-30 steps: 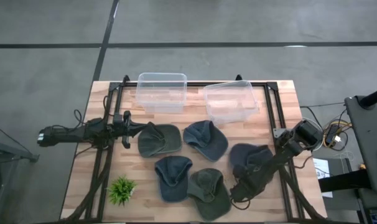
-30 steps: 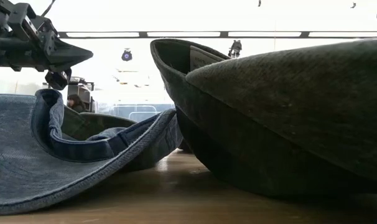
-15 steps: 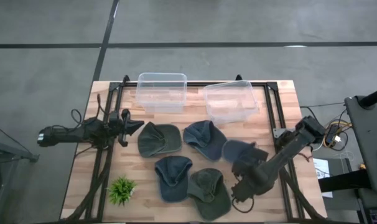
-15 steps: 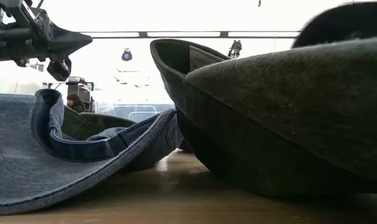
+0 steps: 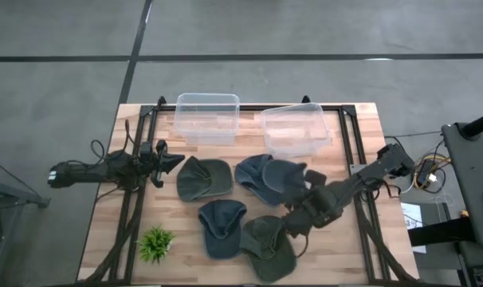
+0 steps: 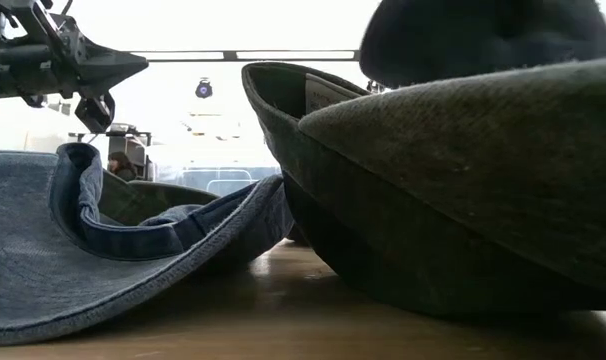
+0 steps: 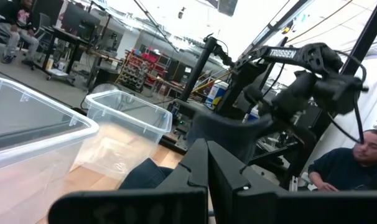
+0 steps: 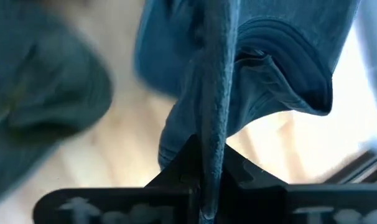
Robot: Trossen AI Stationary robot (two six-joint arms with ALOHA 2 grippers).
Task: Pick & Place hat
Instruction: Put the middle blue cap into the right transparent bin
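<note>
A: Since a second ago the right gripper (image 5: 299,217) has swung up from the table's near right corner toward the middle, and the dark blue hat (image 5: 293,177) has come with it, off the wood and now hanging over the other blue hat (image 5: 257,174).

B: Is it actually gripped?

A: Yes. In the right wrist view the fingers are pinched on a fold of the hat's edge (image 8: 214,93), so the rest dangles free. That thin pinch lets the cloth clear the hats beneath.

B: Where is it headed?

A: Likely the right-hand clear bin (image 5: 296,130), the nearer of the two; that's my guess.

B: And the left gripper (image 5: 171,159)?

A: Waiting beside the green hat (image 5: 203,178), fingers closed together on nothing.
</note>
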